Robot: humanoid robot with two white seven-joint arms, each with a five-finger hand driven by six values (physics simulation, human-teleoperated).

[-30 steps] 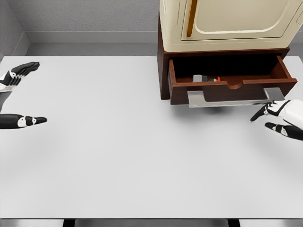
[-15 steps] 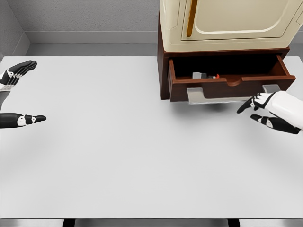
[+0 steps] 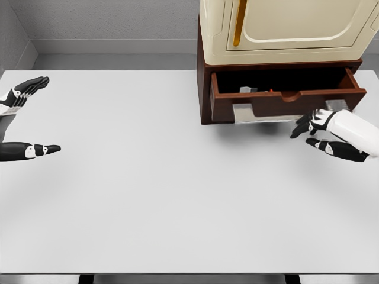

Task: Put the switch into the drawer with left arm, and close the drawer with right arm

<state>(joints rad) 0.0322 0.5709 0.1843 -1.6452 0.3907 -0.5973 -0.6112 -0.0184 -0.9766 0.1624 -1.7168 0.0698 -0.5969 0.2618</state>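
Brown drawer point(image 3: 284, 100) at table's point(image 3: 148, 195) far right edge is partly open; we see switch point(image 3: 247, 90) inside it. Right hand point(image 3: 325, 135) against drawer front, fingers loosely spread, holding nothing. Left hand point(image 3: 21, 121) wide open at left edge.

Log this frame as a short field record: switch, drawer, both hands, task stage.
switch: inside the drawer, mostly hidden behind its front panel
drawer: partly open, under the cream cabinet
right hand: open, at the drawer front near its grey handle
left hand: open, at the table's left edge, holding nothing
task stage: switch placed; drawer not yet closed
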